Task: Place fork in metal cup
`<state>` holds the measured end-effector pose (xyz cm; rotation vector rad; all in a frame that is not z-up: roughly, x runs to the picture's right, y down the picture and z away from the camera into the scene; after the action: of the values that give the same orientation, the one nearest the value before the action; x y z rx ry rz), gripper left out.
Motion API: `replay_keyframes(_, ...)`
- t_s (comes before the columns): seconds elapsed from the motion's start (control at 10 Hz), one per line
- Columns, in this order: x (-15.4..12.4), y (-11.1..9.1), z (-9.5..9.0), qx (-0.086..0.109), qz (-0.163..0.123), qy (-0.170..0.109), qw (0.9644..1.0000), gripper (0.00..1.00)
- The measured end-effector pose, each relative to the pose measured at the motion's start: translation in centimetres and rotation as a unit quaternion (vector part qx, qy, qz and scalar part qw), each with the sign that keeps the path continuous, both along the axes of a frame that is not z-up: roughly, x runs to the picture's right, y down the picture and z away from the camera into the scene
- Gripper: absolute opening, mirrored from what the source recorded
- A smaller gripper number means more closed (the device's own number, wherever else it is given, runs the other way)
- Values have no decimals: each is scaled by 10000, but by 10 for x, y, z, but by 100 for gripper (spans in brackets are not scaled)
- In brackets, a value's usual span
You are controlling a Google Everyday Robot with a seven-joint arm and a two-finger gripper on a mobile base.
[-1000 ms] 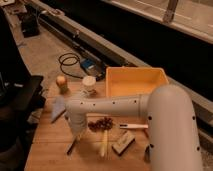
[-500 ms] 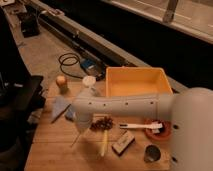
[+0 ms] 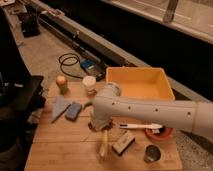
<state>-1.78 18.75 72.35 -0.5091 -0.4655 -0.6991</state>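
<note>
1. The slim silver metal fork (image 3: 89, 127) is showing only as a thin dark sliver under the white arm's wrist. It is well away from the small shiny steel cup (image 3: 151, 154), back and to the viewer's left of it.
2. The gripper (image 3: 95, 122) is hanging low over the wooden table (image 3: 50, 150), on that same left side of the steel cup. Its fingers are pinched closed, and I am judging rather than plainly seeing that they are holding the fork.
3. The coming move is turning on one relation. The steel cup is standing upright with its mouth up near the table's front right corner, so it is lying to the right of the fingers and nearer the front edge. The fork's long axis is too hidden to call. There is only one arm to do the carrying.
4. Between the gripper and the steel cup, a yellowish stick (image 3: 104, 144) and a small dark-and-pale block (image 3: 123, 142) are lying on the boards.
5. Just behind the steel cup, a white-handled utensil (image 3: 140, 126) is reaching towards a terracotta-orange bowl (image 3: 160, 133).
6. Farther behind the steel cup, a big yellow plastic bin (image 3: 140, 82) is sitting. A white plastic cup (image 3: 89, 84), a blue sponge (image 3: 73, 111) and a grey cloth (image 3: 59, 107) are lying far to the steel cup's left.
7. No brand, label or writing is showing clearly enough to read.
</note>
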Motion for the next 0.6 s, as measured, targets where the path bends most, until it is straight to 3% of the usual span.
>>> replay_keyframes(0.2, 50, 6, -13, -46, 362, 351, 9987, 0)
replay_keyframes(0.4, 97, 12, -26, -105, 723, 721, 9947, 0)
replay_keyframes(0.6, 107, 14, -30, -125, 801, 798, 9935, 0)
